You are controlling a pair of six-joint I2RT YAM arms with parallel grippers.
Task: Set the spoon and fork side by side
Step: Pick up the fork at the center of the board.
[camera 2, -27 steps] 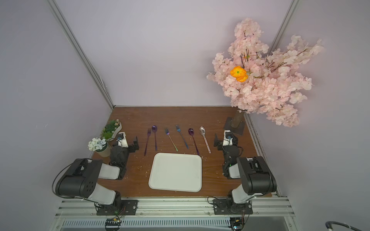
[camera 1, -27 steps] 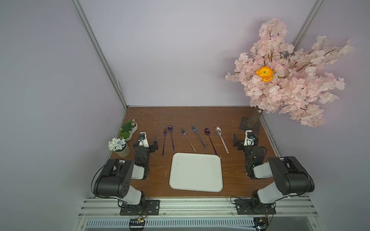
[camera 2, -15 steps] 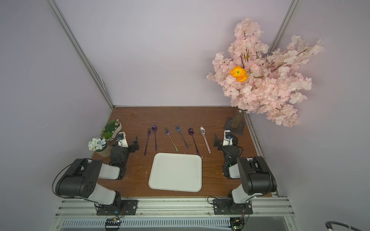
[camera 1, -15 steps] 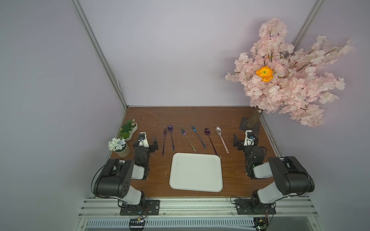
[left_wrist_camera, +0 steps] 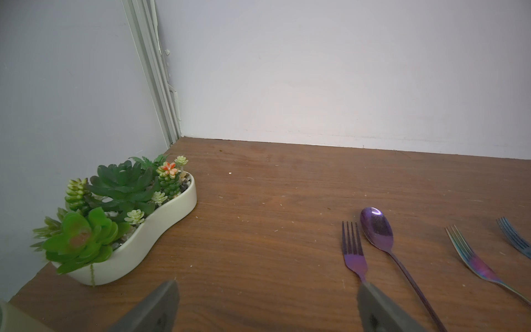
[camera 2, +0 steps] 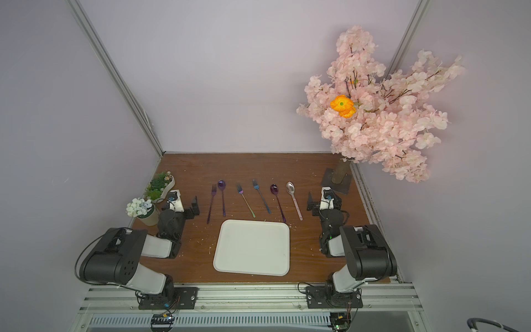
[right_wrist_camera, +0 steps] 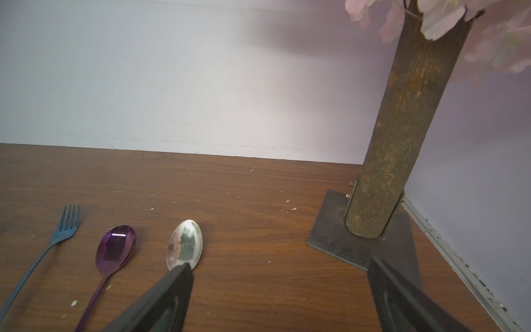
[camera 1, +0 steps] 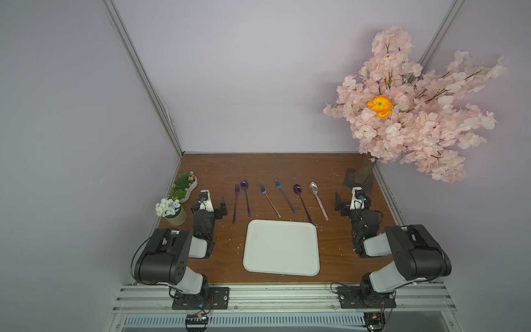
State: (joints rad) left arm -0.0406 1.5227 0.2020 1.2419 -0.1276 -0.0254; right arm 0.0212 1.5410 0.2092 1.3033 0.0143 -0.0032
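The left gripper (left_wrist_camera: pixel 267 287) is gaping empty beside the purple fork (camera 1: pixel 235 205) and purple spoon (camera 1: pixel 246 198), which are lying side by side beyond the tray (camera 1: pixel 281 250). The right gripper (right_wrist_camera: pixel 280 264) is gaping empty, the tree post ahead.

Chalked or pencilled on the near corner of the dark metal base plate (right_wrist_camera: pixel 330 218), just in front of the rusty tree post (right_wrist_camera: pixel 402 129): "0.6", then further scrawl too faint to read.
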